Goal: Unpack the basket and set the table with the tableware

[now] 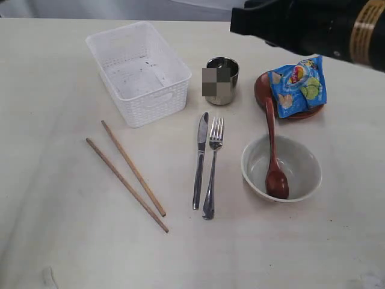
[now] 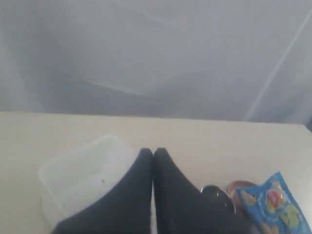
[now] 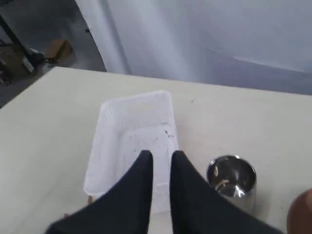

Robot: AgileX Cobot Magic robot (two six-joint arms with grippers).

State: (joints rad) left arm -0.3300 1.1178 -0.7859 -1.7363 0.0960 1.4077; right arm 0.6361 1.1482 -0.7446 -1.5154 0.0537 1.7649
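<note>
A white lattice basket [image 1: 150,109] is sitting toward the back of the pale desk [image 1: 60,229], showing only dark specks on its floor; a pale bowl [image 1: 307,158] is holding a reddish wooden spoon [image 1: 274,162], its handle leaning over the rim toward a brown plate [image 1: 261,90]; the plate is carrying a blue chip bag [image 1: 299,85]; a steel cup [image 1: 225,99] is standing between basket and plate, its contents unclear; a knife [image 1: 200,159] and fork [image 1: 212,168] are lying side by side; two chopsticks [image 1: 129,174] are lying slanted in front of the basket; the left pincer [image 2: 153,152] is hovering with tips pressed together; the right pincer [image 3: 161,156] is hovering to the right of the basket, tips slightly apart, gripping nothing.
</note>
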